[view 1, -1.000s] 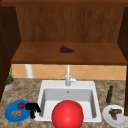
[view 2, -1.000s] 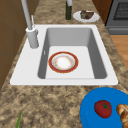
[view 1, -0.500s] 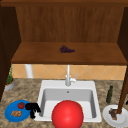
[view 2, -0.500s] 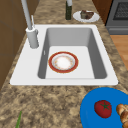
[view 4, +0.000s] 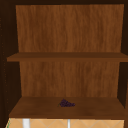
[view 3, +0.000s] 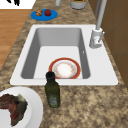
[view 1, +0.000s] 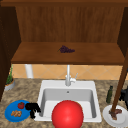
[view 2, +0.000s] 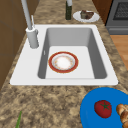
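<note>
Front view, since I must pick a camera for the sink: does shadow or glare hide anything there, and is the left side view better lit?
Front view: no glare; the cabinet side walls go dark, and a red round shape covers the sink in front. Left side view: evenly lit, red-rimmed plate plain in the basin, soft shading on its walls.

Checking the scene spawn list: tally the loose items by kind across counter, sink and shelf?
Plates: 3 (round blue plate, red-rimmed white plate in the sink, plain white plate)
Food items: 4 (red tomato, brown bread rolls, dark piece of meat, purple grape bunch)
Bottles: 1 (dark green glass bottle)
Total: 8
</note>
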Robot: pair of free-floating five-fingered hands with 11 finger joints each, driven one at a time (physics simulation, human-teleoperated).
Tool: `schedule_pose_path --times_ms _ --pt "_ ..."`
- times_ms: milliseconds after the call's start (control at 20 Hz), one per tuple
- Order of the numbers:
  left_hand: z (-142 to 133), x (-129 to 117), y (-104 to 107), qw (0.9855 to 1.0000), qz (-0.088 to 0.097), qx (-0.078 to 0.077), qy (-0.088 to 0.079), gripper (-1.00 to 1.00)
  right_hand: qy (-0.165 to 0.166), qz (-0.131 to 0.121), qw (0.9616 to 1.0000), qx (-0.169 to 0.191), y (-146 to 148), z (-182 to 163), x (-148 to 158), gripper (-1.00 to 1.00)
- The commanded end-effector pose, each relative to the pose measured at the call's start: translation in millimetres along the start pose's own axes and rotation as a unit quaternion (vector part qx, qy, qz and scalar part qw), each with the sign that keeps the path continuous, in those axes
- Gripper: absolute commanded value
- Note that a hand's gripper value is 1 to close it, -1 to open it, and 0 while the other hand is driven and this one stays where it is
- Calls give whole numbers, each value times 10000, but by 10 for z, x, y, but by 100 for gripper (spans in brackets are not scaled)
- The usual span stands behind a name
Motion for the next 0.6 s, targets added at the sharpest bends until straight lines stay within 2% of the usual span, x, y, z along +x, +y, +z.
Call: schedule_pose_path --times_ms 0,100,200,550 --pt "0 0 0 10000 0 0 0 0 12 4 9999 126 -99 -47 309 -100" --pt "0 0 0 10000 0 0 0 0 51 34 9999 130 -143 -66 435 -100" --pt "0 0 0 10000 0 0 0 0 117 -116 9999 40 -221 -86 477 -100" --pt "0 0 0 10000 0 0 0 0 215 -157 9996 107 -443 -115 759 -100"
